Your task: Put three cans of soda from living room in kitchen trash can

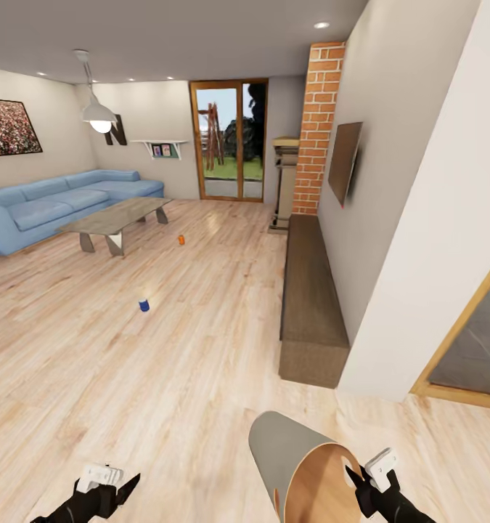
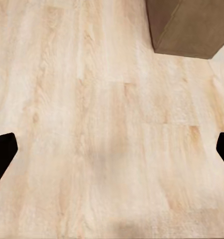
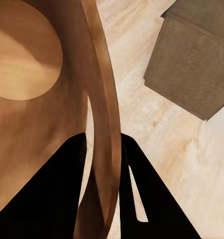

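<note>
Only two soda cans show on the living room's wood floor: the orange can standing just beside the grey-brown table near the blue sofa, and the blue can alone in the open, well apart from it, both too small to read. The trash can is carried tilted, mouth toward the camera and cut off at the frame edge, with the right gripper pinching its rim, one finger inside and one outside. The left gripper hangs spread wide over bare planks, near the corner of the one long brown bench.
</note>
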{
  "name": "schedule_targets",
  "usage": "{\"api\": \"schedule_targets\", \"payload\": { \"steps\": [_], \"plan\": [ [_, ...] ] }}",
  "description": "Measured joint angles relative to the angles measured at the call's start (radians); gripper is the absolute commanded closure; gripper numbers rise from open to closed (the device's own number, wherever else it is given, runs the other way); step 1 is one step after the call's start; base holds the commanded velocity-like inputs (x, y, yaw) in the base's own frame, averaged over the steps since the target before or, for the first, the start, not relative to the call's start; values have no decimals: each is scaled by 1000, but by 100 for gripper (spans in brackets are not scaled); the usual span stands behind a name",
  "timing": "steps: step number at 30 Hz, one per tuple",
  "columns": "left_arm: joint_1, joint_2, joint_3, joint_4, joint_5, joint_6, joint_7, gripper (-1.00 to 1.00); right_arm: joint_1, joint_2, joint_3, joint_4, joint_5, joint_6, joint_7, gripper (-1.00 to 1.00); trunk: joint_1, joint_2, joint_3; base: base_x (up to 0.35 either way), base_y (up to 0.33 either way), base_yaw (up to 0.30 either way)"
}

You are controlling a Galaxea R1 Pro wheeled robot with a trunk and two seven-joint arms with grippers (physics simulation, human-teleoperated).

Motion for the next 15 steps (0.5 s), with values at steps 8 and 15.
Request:
{"api": "schedule_targets", "payload": {
  "steps": [8, 15],
  "plan": [
    [0, 0, 77, -1, 34, -4, 0, -100, 0, 0, 0, 0, 0, 0, 0, 100, 0, 0, 0, 129, 238, 0],
    [0, -1, 92, 0, 60, -6, 3, -100, 0, 0, 0, 0, -1, 0, 1, 100, 0, 0, 0, 46, 70, 0]
  ]
}}
